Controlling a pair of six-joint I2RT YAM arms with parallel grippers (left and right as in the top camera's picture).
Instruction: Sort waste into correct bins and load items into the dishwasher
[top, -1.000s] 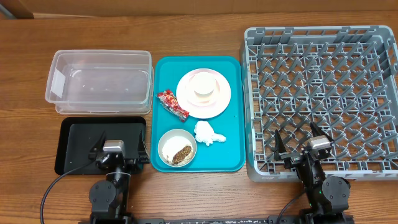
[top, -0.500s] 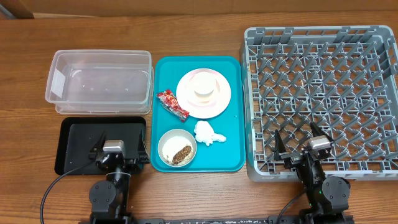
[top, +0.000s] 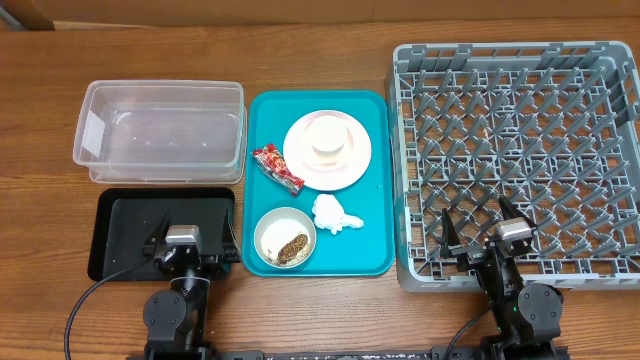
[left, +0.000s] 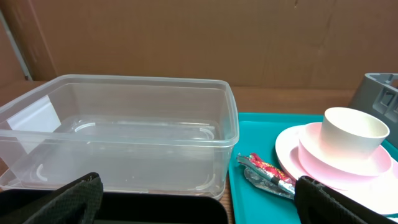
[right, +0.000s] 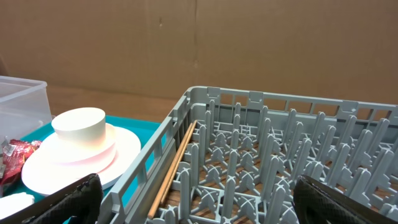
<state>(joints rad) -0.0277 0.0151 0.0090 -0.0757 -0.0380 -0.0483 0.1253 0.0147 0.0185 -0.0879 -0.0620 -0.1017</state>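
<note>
On the teal tray (top: 375, 180) lie a red snack wrapper (top: 277, 167), a crumpled white tissue (top: 335, 214), a pink-white plate (top: 300, 150) with a white cup (top: 327, 141) on it, and a white bowl (top: 266, 228) holding grains and brown crumbs (top: 291, 248). The clear tub (top: 160, 132) and black tray (top: 130, 218) are at the left, the grey dish rack (top: 520, 150) at the right. My left gripper (top: 187, 237) is open and empty over the black tray. My right gripper (top: 484, 236) is open and empty over the rack's front edge. The wrapper (left: 267, 173), cup (left: 354, 132) and plate (right: 124, 152) show in the wrist views.
A thin wooden stick (right: 175, 168) lies inside the rack along its left wall. Bare wooden table surrounds the containers. A brown cardboard wall stands behind the table.
</note>
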